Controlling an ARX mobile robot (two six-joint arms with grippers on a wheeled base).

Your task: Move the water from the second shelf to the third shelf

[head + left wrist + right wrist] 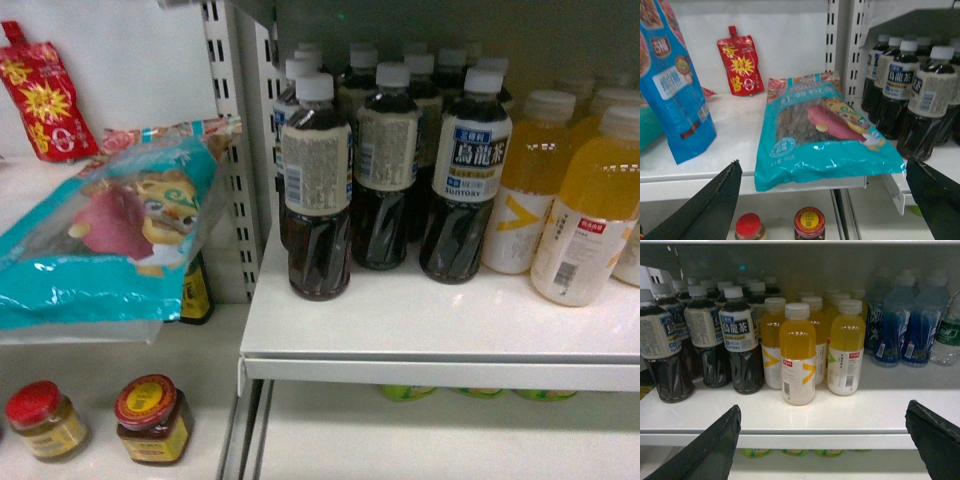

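Note:
At the far right of the shelf in the right wrist view stands a clear ribbed bottle with a green label, the water [946, 335], cut off by the frame edge. My right gripper [823, 406] is open in front of that shelf's edge, facing the orange juice bottles [797, 357], with nothing between its fingers. The water stands well to its right and further back. My left gripper [822, 165] is open too, held before the neighbouring shelf bay with a teal snack bag [822, 130] ahead of it. Neither gripper shows in the head view, and the water is out of that view.
Dark tea bottles [318, 190] fill the shelf's left part, and blue bottles [900, 322] stand between the juice and the water. The lower parts of green packages show on the shelf below. Jars [152, 420], a red pouch [741, 62] and a blue bag [675, 95] occupy the left bay.

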